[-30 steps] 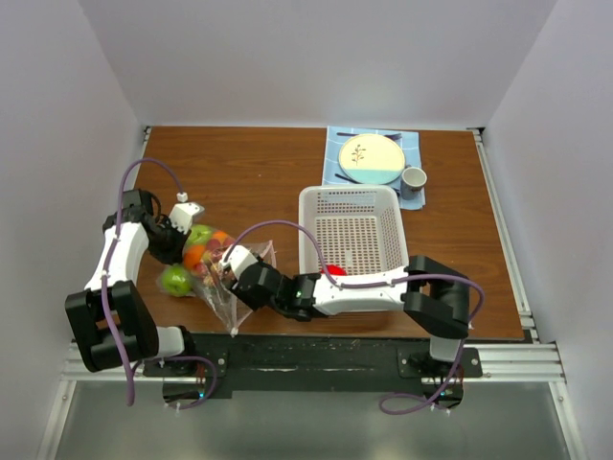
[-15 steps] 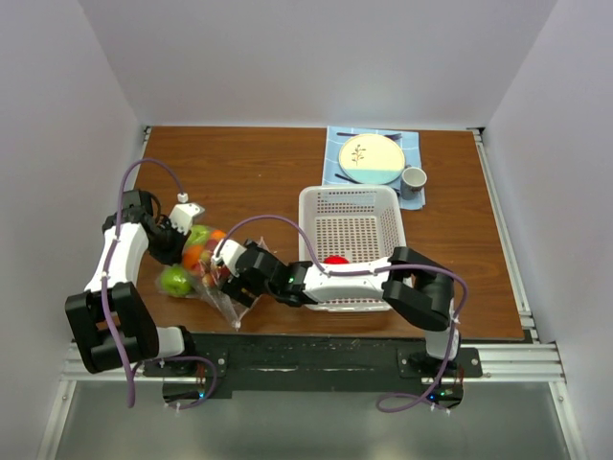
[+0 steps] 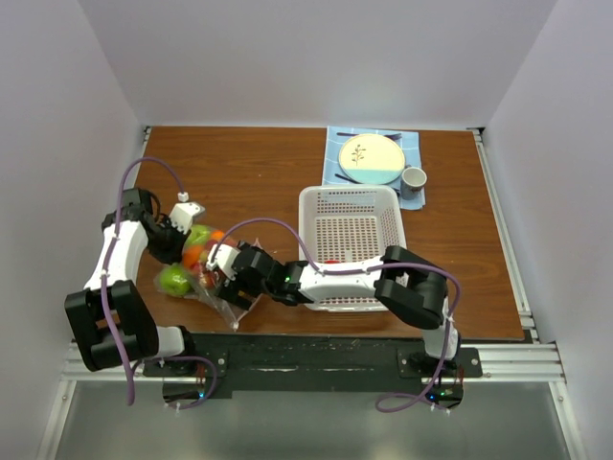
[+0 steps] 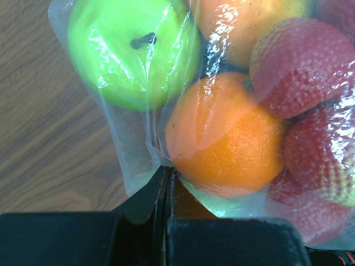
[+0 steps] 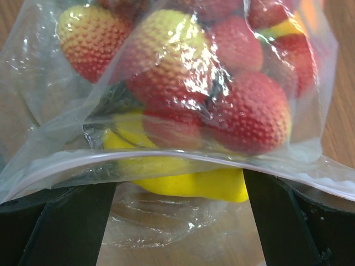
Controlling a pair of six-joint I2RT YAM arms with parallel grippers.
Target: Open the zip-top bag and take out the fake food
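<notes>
From above, the zip-top bag (image 3: 209, 284) lies near-left on the table (image 3: 259, 172), the fake food (image 3: 176, 280) inside it. Left wrist: my left gripper (image 4: 165, 173) is pinched shut on a fold of the bag beside the orange (image 4: 224, 144). Right wrist: my right gripper (image 5: 178, 195) gapes wide at the bag's rim, empty, with the lemon (image 5: 183, 180) and strawberries (image 5: 249, 119) not yet out.

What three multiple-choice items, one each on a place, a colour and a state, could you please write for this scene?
1. Where is the plate?
A) on the blue cloth
B) in the white basket
C) at the near left corner

2. What colour is the stemmed fruit in the left wrist view?
A) purple
B) green
C) white

3. How is the right gripper?
A) shut on nothing
B) shut on a strawberry
C) open at the zip-top bag

Answers:
1 A, it sits on the cloth at the far edge.
2 B, it shows bright green through the plastic.
3 C, its fingers stand wide apart at the bag's edge.
</notes>
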